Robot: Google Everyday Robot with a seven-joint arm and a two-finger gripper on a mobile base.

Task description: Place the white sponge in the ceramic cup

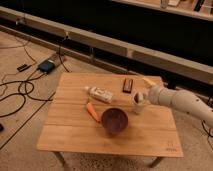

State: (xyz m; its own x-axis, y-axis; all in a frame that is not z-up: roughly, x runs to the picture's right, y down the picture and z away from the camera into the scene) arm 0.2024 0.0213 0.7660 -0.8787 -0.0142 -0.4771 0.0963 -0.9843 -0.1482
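Observation:
The small white ceramic cup (pixel 138 107) stands upright on the wooden table (pixel 75 135), right of the middle. My gripper (pixel 139 97) comes in from the right on a white arm (pixel 182 101) and is above and just right of the cup, leaving its mouth in view. A pale off-white lump at the gripper's tip, just above the cup, may be the white sponge (pixel 138 95). I cannot tell whether it is held or rests in the cup.
A dark purple bowl (pixel 114 120) stands just left of the cup, toward the front. An orange carrot-like piece (pixel 92 111) lies left of the bowl. A long white tube (pixel 100 93) and a dark bar (pixel 128 85) lie further back. Cables and a small box (pixel 46 66) are on the floor at left.

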